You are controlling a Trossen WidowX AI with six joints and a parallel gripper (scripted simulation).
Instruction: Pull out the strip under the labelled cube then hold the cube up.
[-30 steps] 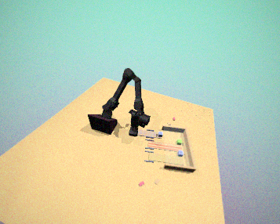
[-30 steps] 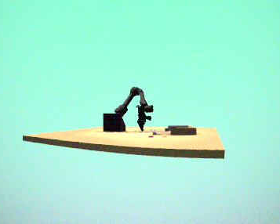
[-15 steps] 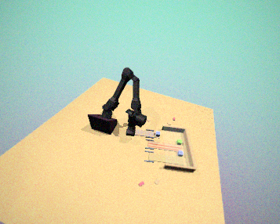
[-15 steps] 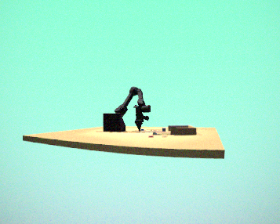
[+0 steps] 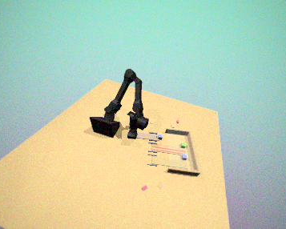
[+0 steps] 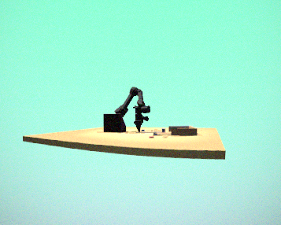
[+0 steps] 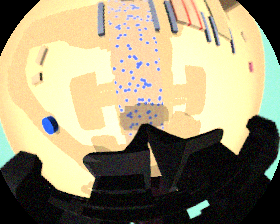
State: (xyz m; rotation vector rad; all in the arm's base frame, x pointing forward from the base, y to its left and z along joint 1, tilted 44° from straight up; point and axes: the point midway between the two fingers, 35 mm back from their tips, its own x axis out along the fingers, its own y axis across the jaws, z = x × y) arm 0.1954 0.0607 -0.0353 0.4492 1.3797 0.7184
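Our jaws are pressed together at the speckled strip (image 5: 146, 136) (image 7: 138, 65)—whether they nip it, we cannot tell. One blue cube (image 5: 160, 136) sits at its far end, toward the bench's (image 5: 90, 172) (image 6: 128, 143) (image 7: 21, 90) right edge in the top view—its label unreadable to us.

You have three cubes: two blue (image 5: 160, 136) (image 5: 184, 156) and one green (image 5: 183, 145). You also have three strips (image 5: 146, 136) (image 7: 132, 75), six short guide rails (image 5: 152, 164) (image 7: 101, 19), one walled enclosure (image 5: 194, 154) (image 6: 183, 130), one blue disc (image 7: 50, 125) and one arm (image 5: 120, 94) (image 6: 127, 102).
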